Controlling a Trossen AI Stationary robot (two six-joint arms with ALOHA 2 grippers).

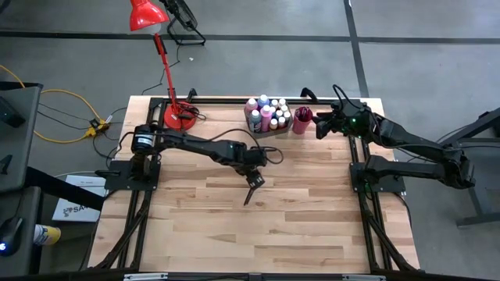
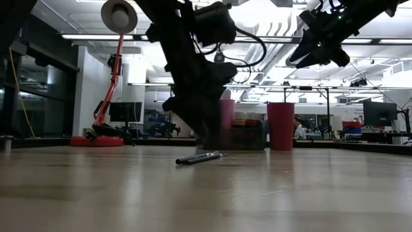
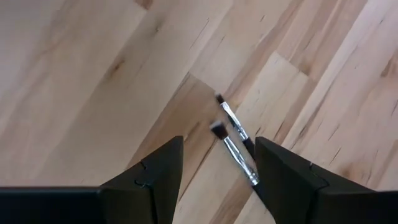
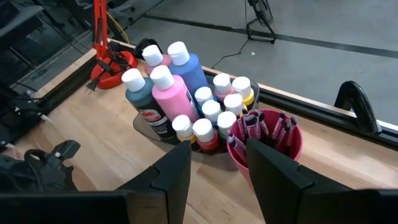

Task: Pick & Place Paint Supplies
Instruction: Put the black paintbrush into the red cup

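Table [image 1: 312, 226] | front half bare wood | left hand [image 3: 217, 180] released, over two paintbrushes [image 3: 236, 146] mid-table; low and left wrist views show them lying flat | right hand [image 4: 217, 180] released above red cup [image 4: 273, 146] at far edge | paint bottles [image 4: 180, 93] in bin.

Very little can be read. In the high view, at the lower left of the frame, a white box [image 1: 76, 204] on the floor beside the table carries dark letters that seem to begin "SA"; the rest runs off too small to make out. In the right wrist view, left of centre, the dark bottle [image 4: 144, 103] has a red and white label, and the pink bottle [image 4: 173, 99] beside it a pale one, but neither has lettering that is legible
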